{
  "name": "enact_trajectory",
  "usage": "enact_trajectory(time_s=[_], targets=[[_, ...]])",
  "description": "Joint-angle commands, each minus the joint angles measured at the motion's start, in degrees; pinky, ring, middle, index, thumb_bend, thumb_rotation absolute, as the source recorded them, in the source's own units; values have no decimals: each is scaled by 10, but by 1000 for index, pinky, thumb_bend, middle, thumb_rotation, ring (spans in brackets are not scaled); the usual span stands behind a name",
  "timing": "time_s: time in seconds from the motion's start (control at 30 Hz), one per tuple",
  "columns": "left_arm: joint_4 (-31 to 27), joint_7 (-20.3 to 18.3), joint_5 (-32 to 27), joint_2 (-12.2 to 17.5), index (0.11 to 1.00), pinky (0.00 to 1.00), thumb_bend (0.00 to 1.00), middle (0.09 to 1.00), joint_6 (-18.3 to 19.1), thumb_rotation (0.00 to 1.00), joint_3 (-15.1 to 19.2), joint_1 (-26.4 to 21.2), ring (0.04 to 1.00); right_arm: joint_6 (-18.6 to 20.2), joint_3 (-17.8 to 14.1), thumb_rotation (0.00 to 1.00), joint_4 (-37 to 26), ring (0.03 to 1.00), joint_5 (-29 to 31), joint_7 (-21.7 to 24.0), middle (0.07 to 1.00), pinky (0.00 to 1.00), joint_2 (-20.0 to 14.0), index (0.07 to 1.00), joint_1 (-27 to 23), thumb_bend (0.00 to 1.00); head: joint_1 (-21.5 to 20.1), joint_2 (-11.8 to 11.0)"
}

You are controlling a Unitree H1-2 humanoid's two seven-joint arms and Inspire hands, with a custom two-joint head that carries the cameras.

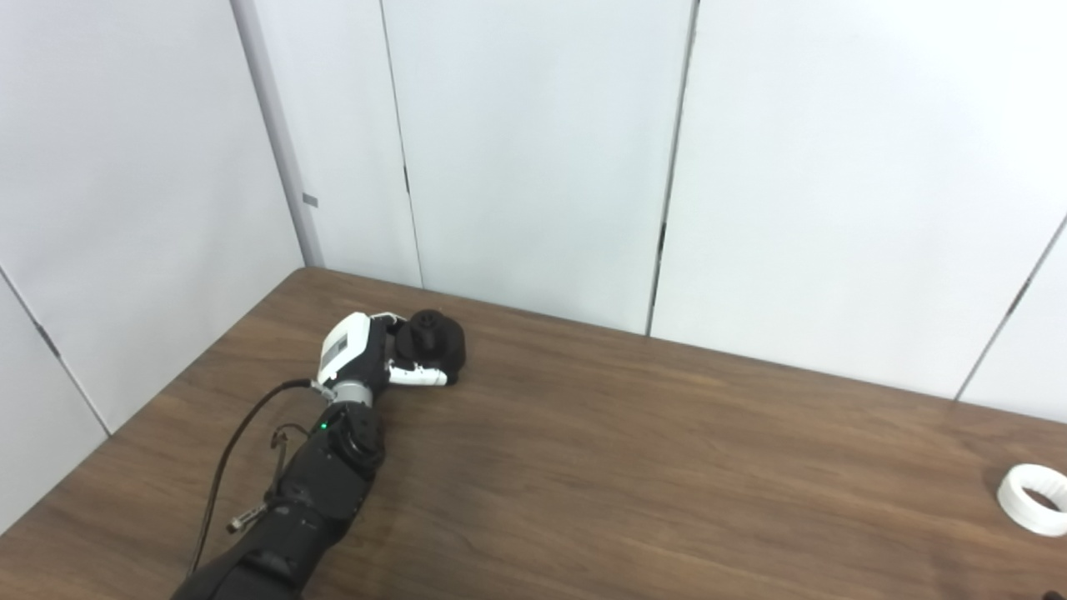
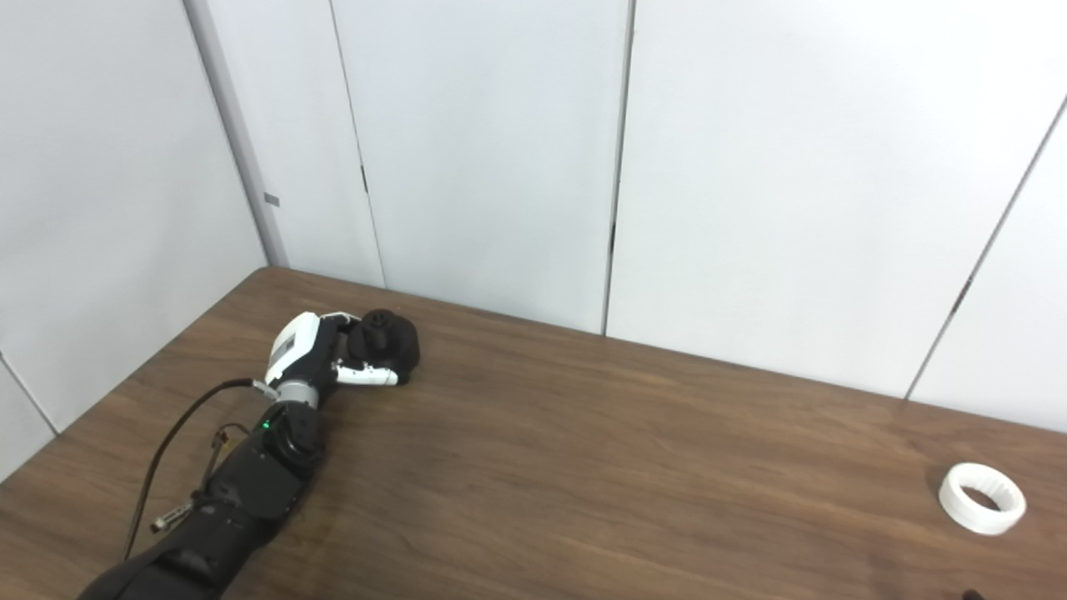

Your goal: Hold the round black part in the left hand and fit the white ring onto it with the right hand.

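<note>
Nearest you, at the bottom left, your left arm [image 1: 283, 517] comes in as a dark, jointed forearm with a black cable looping off its outer side and a small green light showing near the wrist. Over on the far right of the brown wooden table [image 1: 633, 467], at about the same depth, the white ring [image 2: 982, 497] lies flat with its opening up, alone and well apart from everything else; in the left eye view it sits right at the picture's edge. Follow your arm up the table and you reach your left hand [image 1: 371, 350], white-backed, resting at the tabletop in the far left part of the surface. Its fingers [image 1: 419, 377] are wrapped around the round black part [image 1: 433, 337], one white finger curling across the near side of it, so you are gripping that part. The part is a dark, rounded body with a smaller knob-like top standing up, and it appears to sit on the table while you hold it, though you cannot tell for sure whether it is just lifted. Of your right hand, only a dark fingertip shows, at the bottom edge on the far right of both views. Beyond the hand, the table's far edge meets plain white wall panels [image 1: 533, 150] divided by thin vertical seams.
</note>
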Motion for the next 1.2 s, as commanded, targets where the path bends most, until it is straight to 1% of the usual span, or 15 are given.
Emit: enact_trajectory(time_s=[0.0, 0.1, 0.2, 0.27, 0.37, 0.5, 0.57, 0.67, 0.73, 0.8, 0.87, 0.93, 1.0, 1.07, 1.17], targets=[[-5, 10, -2, 7, 479, 991, 524, 762, -12, 52, 3, -24, 898, -9, -2, 1000, -21, 946, 6, -2, 901, 932, -5, 929, -7, 765, 0, 0], [-8, 11, -7, 5, 479, 968, 524, 756, -13, 53, 5, -21, 898, -9, -2, 1000, -20, 950, 4, -2, 901, 937, -5, 931, -7, 779, 0, 0], [-13, 11, -12, 4, 479, 946, 524, 755, -15, 53, 8, -18, 897, -8, -1, 1000, -22, 938, 6, -2, 897, 889, -4, 926, -7, 776, -4, 3], [-25, 8, -19, 2, 480, 939, 524, 762, -11, 52, 14, -13, 902, -9, -1, 1000, -24, 945, 7, -1, 900, 926, -4, 930, -6, 764, -6, 5], [-63, 3, -20, 1, 481, 935, 524, 763, -8, 52, 14, 1, 897, -5, 1, 1000, -27, 953, 4, -2, 904, 947, -3, 934, -6, 766, -13, 8], [-177, -28, 8, 9, 482, 927, 524, 775, 4, 53, -12, 43, 908, 2, 6, 1000, -30, 961, 0, -4, 911, 981, 1, 944, -6, 778, -26, 14], [-226, -41, 17, 9, 482, 867, 525, 764, 3, 54, -19, 62, 877, 4, 8, 1000, -32, 967, -2, -4, 918, 996, 2, 950, -7, 780, -34, 17], [-297, -65, 36, 8, 482, 828, 525, 756, 9, 57, -31, 88, 851, 7, 12, 1000, -36, 989, -4, -6, 927, 1000, 6, 952, -7, 765, -50, 23], [-358, -96, 45, 7, 482, 838, 525, 769, 17, 59, -43, 108, 863, -3, 19, 1000, -33, 998, -7, 0, 952, 1000, 3, 979, -8, 749, -62, 28], [-409, -119, 50, 3, 482, 849, 525, 775, 20, 57, -50, 126, 870, 0, 24, 1000, -36, 1000, -11, -3, 965, 1000, 5, 995, -9, 754, -72, 32], [-463, -142, 58, -3, 482, 878, 525, 776, 26, 57, -59, 145, 872, 18, 26, 1000, -47, 1000, -6, -11, 964, 1000, 16, 999, -10, 738, -81, 36], [-515, -169, 66, -8, 483, 923, 524, 782, 34, 57, -70, 162, 876, 40, 28, 1000, -62, 1000, -4, -20, 963, 1000, 28, 999, -12, 684, -99, 45], [-561, -196, 73, -14, 483, 951, 524, 781, 42, 57, -82, 178, 873, 60, 32, 1000, -75, 1000, -7, -30, 956, 1000, 38, 1000, -14, 653, -108, 50], [-603, -219, 86, -22, 482, 990, 523, 780, 44, 56, -98, 195, 882, 78, 37, 1000, -86, 1000, -10, -41, 958, 1000, 43, 1000, -16, 590, -113, 53], [-632, -231, 126, -30, 482, 999, 521, 776, 19, 59, -131, 213, 883, 92, 48, 1000, -96, 1000, -19, -53, 959, 1000, 46, 1000, -17, 536, -129, 61]])
